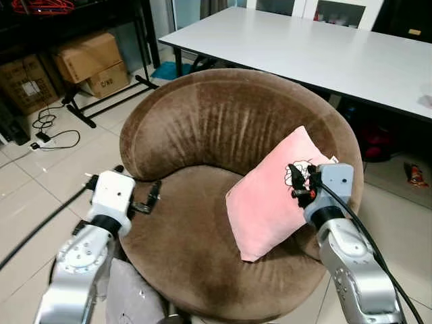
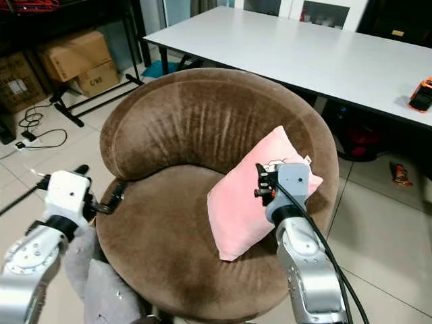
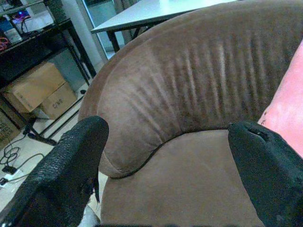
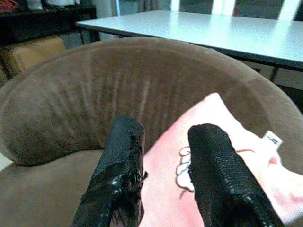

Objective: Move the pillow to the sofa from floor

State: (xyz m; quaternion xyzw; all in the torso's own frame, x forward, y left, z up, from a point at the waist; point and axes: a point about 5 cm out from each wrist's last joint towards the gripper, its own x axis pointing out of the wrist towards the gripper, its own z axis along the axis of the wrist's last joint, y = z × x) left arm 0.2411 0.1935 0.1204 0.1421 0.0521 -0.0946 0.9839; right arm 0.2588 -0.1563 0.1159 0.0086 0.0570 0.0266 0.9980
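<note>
Silver arms reach forward from the bottom of the head views, one on each side of the round brown sofa [image 1: 202, 236].

That sofa is the biggest thing here: a tub-shaped seat in brown velvety fabric, its curved back brushed into pale vertical streaks, its seat cushion a flat round pad. Behind it stands a long white desk [image 1: 317, 47] with a smooth top, and off to the robot's left, cardboard boxes [image 1: 91, 61] sit under a dark rack on the tiled floor [image 1: 40, 182].

On the seat, the pink pillow [image 1: 270, 196] leans tilted against the right side of the backrest, one corner up and one corner down. It is square, soft and smooth-faced, with a small white printed figure and a white tag near its upper edge.

At the sofa's left rim, the left end effector [image 3: 170, 156] has its two rough black fingers spread wide with nothing between them, pointing forward toward the left part of the backrest, well apart from the pillow.

Right end effector [image 4: 163, 165] sits at the pillow's upper right part, fingers a narrow gap apart, just over the pink fabric beside the white print; whether they touch it cannot be told.
</note>
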